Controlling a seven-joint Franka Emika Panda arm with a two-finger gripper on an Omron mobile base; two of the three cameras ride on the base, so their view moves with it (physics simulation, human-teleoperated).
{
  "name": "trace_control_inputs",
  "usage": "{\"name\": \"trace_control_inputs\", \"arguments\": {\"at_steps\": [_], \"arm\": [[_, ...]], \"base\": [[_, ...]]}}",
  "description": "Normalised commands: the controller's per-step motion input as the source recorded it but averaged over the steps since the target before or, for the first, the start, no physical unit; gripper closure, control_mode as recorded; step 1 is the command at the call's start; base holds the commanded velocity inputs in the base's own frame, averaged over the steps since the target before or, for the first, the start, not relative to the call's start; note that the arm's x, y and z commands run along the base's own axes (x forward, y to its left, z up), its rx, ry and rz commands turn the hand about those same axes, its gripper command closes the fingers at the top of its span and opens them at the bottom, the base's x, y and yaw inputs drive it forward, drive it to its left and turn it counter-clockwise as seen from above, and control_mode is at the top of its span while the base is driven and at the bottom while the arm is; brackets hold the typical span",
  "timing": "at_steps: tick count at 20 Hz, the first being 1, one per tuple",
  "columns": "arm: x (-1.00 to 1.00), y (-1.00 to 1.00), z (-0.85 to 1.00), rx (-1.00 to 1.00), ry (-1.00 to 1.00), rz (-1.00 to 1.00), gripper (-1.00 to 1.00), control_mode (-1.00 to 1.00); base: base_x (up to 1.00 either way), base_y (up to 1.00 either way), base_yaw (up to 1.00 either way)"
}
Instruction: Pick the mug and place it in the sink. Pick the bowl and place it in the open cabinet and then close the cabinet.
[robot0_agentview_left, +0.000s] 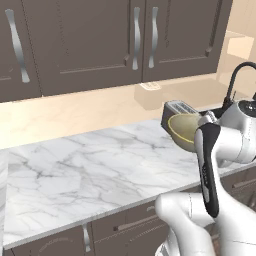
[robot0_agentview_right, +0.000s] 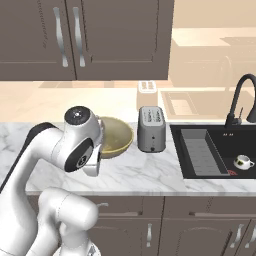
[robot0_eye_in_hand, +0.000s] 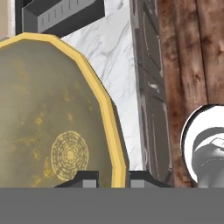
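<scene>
A silver toaster (robot0_agentview_right: 151, 128) stands upright in the middle of the right base view, on the white marble tabletop (robot0_agentview_right: 150, 172). It has two slots on top. In the left base view the toaster (robot0_agentview_left: 178, 108) shows at the middle right, partly hidden. The marble tabletop (robot0_agentview_left: 90, 175) spreads wide across the lower left there, with grey veins in it. A cream wall (robot0_agentview_left: 75, 110) runs behind it. On that wall, above the toaster, shows the toaster's own pale reflection. Brown drawers (robot0_agentview_right: 200, 225) with silver handles sit under the tabletop. In the hand view, a brown wooden floor (robot0_eye_in_hand: 192, 57) fills the upper right.
</scene>
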Motion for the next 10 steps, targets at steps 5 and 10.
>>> {"name": "trace_control_inputs", "arguments": {"at_steps": [5, 10], "arm": [[-0.56, 0.00, 0.00, 0.00, -0.06, -0.15, 1.00, -1.00], [-0.51, -0.01, 0.02, 0.00, -0.14, -0.33, 1.00, -1.00]], "base": [[0.00, 0.00, 0.00], [0.00, 0.00, 0.00]]}}
